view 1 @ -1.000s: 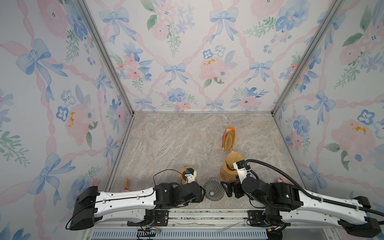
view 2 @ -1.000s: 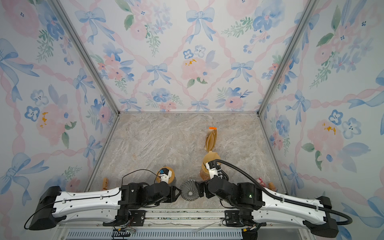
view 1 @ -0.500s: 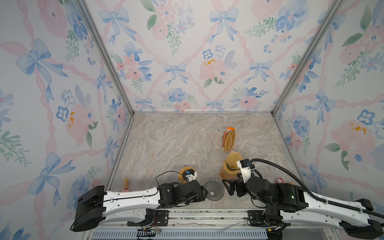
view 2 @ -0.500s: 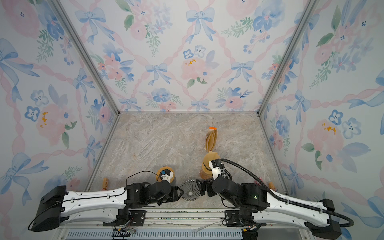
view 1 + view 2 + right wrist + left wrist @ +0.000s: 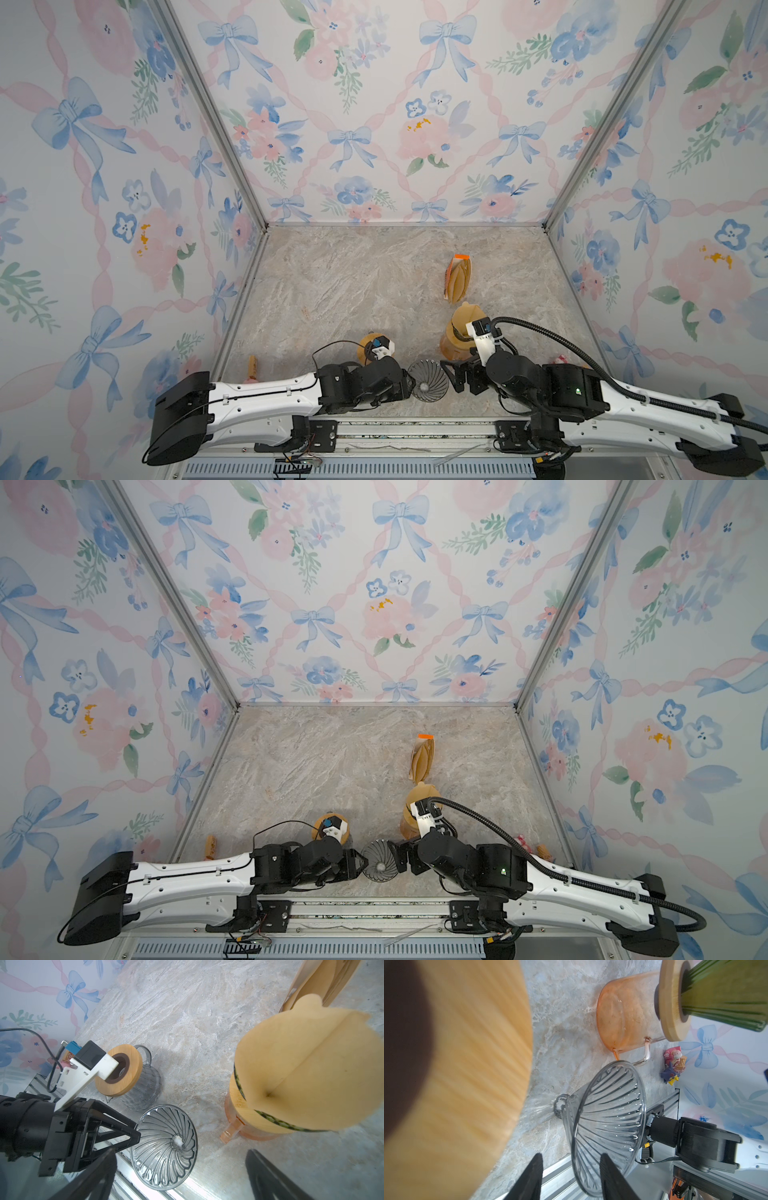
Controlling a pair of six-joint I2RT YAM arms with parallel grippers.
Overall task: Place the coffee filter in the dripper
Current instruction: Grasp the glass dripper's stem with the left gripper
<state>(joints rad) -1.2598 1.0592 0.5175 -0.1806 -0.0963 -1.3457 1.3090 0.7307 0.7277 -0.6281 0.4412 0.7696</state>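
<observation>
Straddling the rim of the glass dripper [image 5: 608, 1118], your left hand [image 5: 571, 1156] stood half open, not clamped. Your right hand [image 5: 181, 1152] gaped wide and empty beside it.

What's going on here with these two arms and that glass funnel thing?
At the front of the table, the left gripper straddles the rim of a clear glass dripper, which sits tilted with its narrow end on the table. Whether it is actually pinching the rim is unclear. The right gripper hangs beside the dripper, wide open and empty. No filter is in that dripper yet. A paper filter sits in a green dripper on the orange carafe nearby.
</observation>
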